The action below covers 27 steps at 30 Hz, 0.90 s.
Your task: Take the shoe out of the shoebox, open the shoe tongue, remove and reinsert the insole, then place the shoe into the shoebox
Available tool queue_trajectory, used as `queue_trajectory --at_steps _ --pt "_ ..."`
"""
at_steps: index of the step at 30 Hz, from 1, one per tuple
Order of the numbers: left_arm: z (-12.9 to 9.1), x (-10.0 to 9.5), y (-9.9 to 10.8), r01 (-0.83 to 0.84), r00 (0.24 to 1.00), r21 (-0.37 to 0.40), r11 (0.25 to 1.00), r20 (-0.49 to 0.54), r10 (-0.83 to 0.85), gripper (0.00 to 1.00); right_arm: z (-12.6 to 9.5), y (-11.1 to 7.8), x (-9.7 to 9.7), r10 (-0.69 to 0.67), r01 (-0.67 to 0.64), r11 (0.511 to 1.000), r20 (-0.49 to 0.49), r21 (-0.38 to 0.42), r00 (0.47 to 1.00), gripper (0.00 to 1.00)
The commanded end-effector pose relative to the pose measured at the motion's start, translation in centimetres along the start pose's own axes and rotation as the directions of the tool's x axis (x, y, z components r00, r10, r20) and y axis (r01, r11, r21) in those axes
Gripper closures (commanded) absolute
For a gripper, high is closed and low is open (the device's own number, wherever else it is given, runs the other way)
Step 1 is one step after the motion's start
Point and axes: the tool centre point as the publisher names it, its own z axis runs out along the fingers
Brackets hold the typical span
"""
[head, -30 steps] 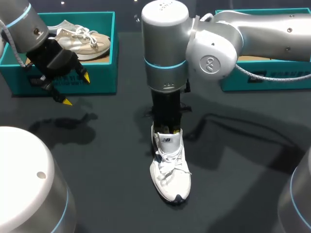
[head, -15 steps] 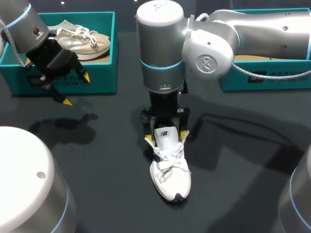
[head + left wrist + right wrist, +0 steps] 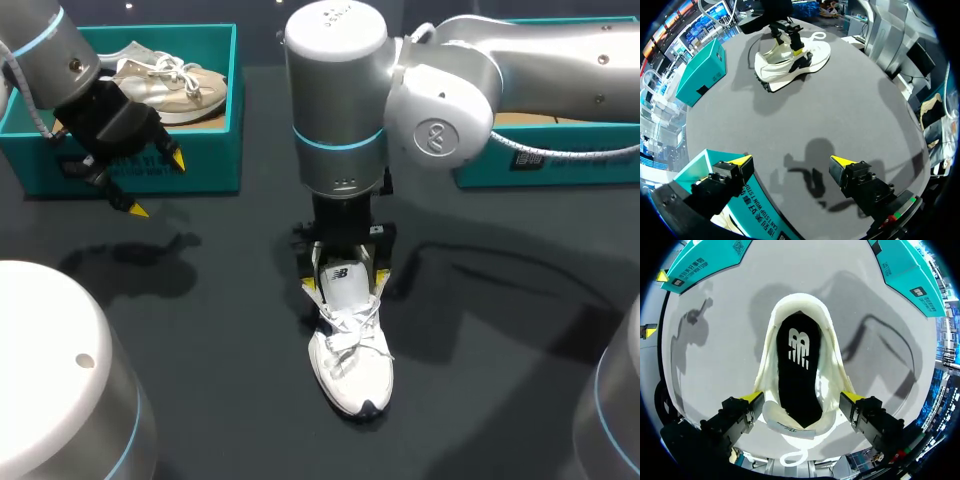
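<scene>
A white lace-up shoe stands upright mid-table, toe toward the near edge. My right gripper hangs over its heel end, open, one yellow tip on either side of the raised tongue. In the right wrist view the shoe lies between the spread fingers of that gripper, and the black insole shows flat inside. My left gripper hovers open and empty in front of the left shoebox. From the left wrist view its gripper looks across at the shoe.
The teal left shoebox holds a beige shoe. A second teal shoebox stands at the back right, behind my right arm; it also shows as the teal box in the left wrist view. Bare dark table lies around the white shoe.
My right gripper's fingers, close together at the shoe's opening a second ago, have spread wide to either side of the tongue. The left arm has not moved.
</scene>
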Motion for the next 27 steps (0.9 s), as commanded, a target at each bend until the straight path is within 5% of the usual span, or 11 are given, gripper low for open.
queue_trajectory --at_steps 1,23,27 --pt "-0.1 0.1 0.0 -0.001 1.000 -0.002 1.000 0.001 0.001 0.00 -0.2 -0.5 -0.4 -0.003 0.003 1.000 -0.012 -0.023 1.000 0.00" --pt "-0.1 0.1 0.0 -0.001 1.000 -0.002 1.000 0.001 0.001 0.00 -0.9 -3.4 -1.0 -0.078 0.075 0.991 -0.024 -0.107 0.997 0.00" --pt "-0.1 0.1 0.0 -0.001 1.000 -0.002 1.000 0.001 0.001 0.00 -1.1 -4.2 -1.1 -0.066 0.063 0.991 -0.022 -0.118 0.998 0.26"
